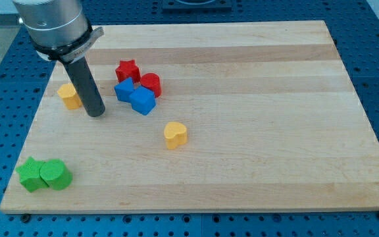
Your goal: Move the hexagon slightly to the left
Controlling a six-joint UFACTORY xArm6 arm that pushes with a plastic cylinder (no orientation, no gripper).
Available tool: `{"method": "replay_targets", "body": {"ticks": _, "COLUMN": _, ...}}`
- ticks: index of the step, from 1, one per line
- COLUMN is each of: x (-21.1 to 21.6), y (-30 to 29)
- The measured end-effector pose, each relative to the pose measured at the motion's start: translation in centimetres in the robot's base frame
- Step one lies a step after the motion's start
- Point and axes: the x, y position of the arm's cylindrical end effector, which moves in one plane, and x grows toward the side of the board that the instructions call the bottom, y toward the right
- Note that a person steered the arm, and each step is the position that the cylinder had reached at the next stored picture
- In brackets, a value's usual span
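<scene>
A yellow hexagon block (pixel 67 95) lies near the board's left edge. My tip (pixel 95 114) rests on the board just to the right of the hexagon and slightly below it. The dark rod covers the hexagon's right side, so I cannot tell whether they touch. The blue blocks are a short way to the right of my tip.
Right of the tip is a tight cluster: a red star (pixel 127 68), a red cylinder (pixel 151 83), and two blue blocks (pixel 124 89) (pixel 143 101). A yellow heart (pixel 175 134) lies near the middle. A green star (pixel 29 175) and a green cylinder (pixel 56 174) sit at the bottom left. The wooden board (pixel 262 131) ends close to the hexagon's left.
</scene>
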Motion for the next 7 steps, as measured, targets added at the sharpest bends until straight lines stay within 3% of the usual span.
{"method": "replay_targets", "body": {"ticks": 7, "x": -1.2, "y": -4.2}}
